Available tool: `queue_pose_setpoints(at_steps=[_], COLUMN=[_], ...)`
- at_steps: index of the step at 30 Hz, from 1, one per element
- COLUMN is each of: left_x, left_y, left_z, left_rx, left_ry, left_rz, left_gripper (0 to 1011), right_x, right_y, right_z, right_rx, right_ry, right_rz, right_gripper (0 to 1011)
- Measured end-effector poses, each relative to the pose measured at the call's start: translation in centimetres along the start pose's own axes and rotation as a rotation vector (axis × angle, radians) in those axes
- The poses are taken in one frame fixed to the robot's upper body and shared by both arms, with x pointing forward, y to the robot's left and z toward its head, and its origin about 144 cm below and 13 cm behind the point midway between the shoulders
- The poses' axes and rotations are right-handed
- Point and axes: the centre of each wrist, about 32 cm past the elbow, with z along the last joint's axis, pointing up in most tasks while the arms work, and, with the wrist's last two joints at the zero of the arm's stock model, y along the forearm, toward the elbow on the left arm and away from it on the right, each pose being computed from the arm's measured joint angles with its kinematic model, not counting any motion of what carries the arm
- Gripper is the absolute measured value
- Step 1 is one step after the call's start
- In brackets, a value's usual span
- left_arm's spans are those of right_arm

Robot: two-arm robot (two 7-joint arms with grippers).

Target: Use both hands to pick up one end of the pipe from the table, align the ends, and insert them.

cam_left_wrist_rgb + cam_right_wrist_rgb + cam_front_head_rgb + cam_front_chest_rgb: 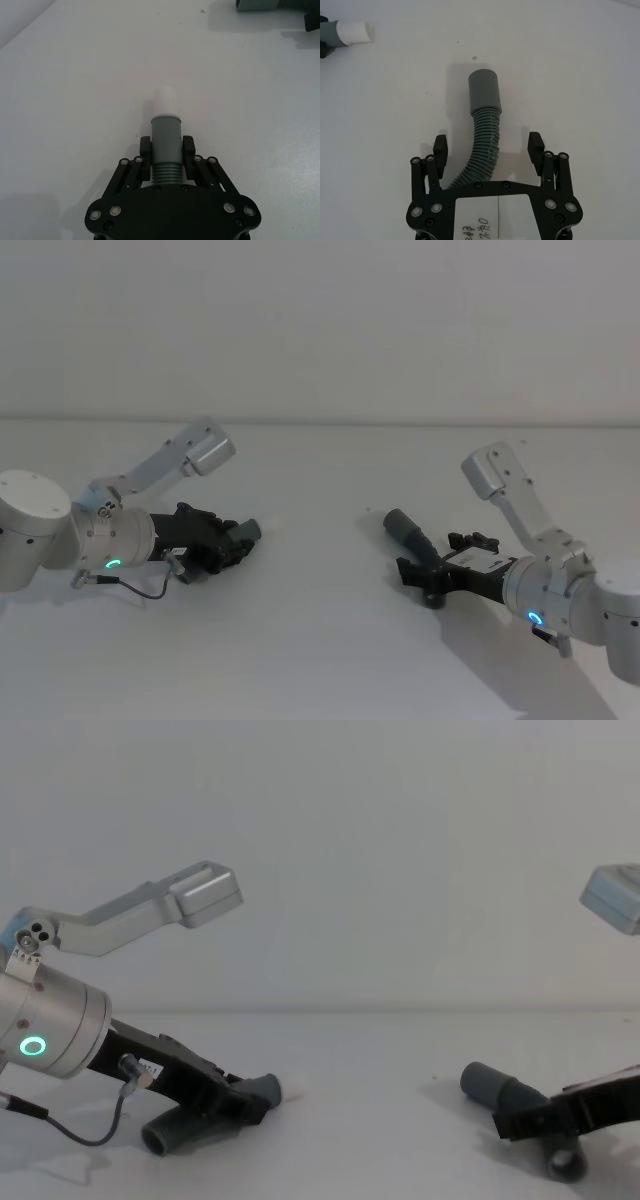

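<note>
Pipe piece with white tip (165,132) clamped in left claw (166,151); right claw (487,145) open, astride the other piece (485,129). Best to close centred, just behind its cuff (484,91).

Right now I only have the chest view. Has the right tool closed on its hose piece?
Observer: No. The right tool is open, and its fingers stand on either side of the ribbed hose piece without touching it.
Operator: And the left one?
Observer: The left tool is shut on the grey cuff of the second hose piece, where the cuff meets the ribs.
Operator: Which piece carries the white tip?
Observer: The left one. The white tip sticks out beyond the left tool's fingertips.
</note>
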Motion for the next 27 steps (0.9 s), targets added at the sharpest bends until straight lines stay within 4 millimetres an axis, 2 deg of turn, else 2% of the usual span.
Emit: queue_pose_setpoints(at_steps=[4, 7, 9, 10, 13, 16, 22, 24, 27], left_x=[0.00, 0.00, 0.00, 0.00, 0.00, 0.00, 0.00, 0.00, 0.00], left_y=[0.00, 0.00, 0.00, 0.00, 0.00, 0.00, 0.00, 0.00, 0.00], left_z=[0.00, 0.00, 0.00, 0.00, 0.00, 0.00, 0.00, 0.00, 0.00], left_rx=[0.000, 0.000, 0.000, 0.000, 0.000, 0.000, 0.000, 0.000, 0.000], left_ry=[0.000, 0.000, 0.000, 0.000, 0.000, 0.000, 0.000, 0.000, 0.000], left_rz=[0.000, 0.000, 0.000, 0.000, 0.000, 0.000, 0.000, 0.000, 0.000], left_gripper=[364, 364, 364, 364, 364, 364, 364, 364, 364], right_x=[-0.02, -0.02, -0.02, -0.02, -0.03, -0.03, -0.03, -0.03, -0.04], right_y=[0.04, 0.06, 0.07, 0.08, 0.09, 0.10, 0.11, 0.12, 0.12], right_z=[0.03, 0.03, 0.03, 0.03, 0.04, 0.04, 0.05, 0.06, 0.06], right_rx=[-0.002, -0.004, -0.004, -0.004, -0.005, -0.005, -0.006, -0.006, -0.006], right_ry=[0.001, 0.001, 0.001, 0.002, 0.002, 0.002, 0.002, 0.002, 0.002], right_rz=[0.000, 0.001, 0.001, 0.001, 0.001, 0.002, 0.002, 0.002, 0.003], right_gripper=[888, 780, 743, 685, 630, 501, 322, 278, 274])
